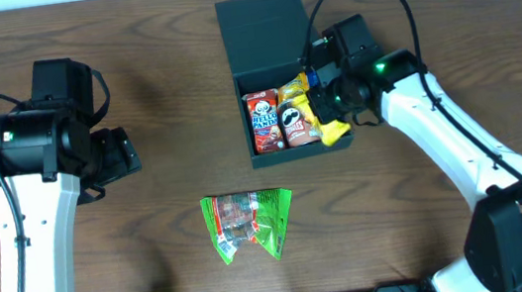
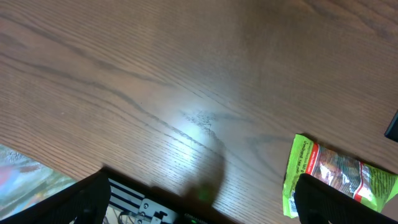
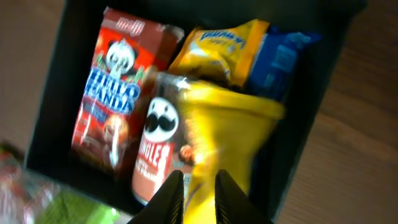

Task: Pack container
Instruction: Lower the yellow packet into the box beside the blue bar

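Surface: brown wooden table.
Left gripper: hovering above table, fingers spread wide.
Right gripper: angled into container, pinching yellow packet.

Wooden table with container, green packet

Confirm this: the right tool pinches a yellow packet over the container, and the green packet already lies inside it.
Wrong on the green packet: overhead shows it on the table, outside the container. The right tool does pinch the yellow packet.
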`<state>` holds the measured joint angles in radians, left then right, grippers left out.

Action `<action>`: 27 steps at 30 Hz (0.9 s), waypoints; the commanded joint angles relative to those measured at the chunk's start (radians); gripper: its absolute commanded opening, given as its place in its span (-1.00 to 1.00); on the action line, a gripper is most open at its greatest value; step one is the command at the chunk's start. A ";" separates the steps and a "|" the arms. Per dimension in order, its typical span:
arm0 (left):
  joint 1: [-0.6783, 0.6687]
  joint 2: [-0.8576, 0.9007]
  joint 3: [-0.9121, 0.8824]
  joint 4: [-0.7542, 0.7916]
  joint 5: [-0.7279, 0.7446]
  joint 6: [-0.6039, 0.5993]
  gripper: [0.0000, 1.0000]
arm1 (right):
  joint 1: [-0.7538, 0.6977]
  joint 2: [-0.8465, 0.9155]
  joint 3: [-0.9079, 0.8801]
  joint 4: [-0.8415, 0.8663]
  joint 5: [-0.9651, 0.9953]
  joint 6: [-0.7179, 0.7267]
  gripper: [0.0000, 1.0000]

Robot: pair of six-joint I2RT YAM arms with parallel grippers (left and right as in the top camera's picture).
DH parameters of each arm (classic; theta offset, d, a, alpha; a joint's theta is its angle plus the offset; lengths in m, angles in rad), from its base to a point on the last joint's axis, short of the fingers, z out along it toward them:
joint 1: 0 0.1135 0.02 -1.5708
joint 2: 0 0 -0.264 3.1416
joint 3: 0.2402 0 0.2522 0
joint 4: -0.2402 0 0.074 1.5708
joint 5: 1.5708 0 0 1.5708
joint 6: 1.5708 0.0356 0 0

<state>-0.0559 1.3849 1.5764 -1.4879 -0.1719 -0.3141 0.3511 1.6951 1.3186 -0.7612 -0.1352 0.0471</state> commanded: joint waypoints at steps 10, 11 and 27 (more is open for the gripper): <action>0.005 0.001 -0.003 -0.003 -0.014 -0.003 0.90 | 0.011 0.002 0.021 0.075 0.113 0.184 -0.58; 0.005 0.001 -0.003 -0.003 -0.014 -0.003 0.91 | 0.011 -0.002 0.022 0.076 0.111 0.184 -0.62; 0.005 0.001 -0.003 -0.003 -0.014 -0.003 0.90 | 0.013 -0.036 -0.012 -0.112 0.157 0.184 -0.97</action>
<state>-0.0559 1.3849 1.5764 -1.4879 -0.1719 -0.3141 0.3519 1.6669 1.3251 -0.8803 -0.0006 0.2207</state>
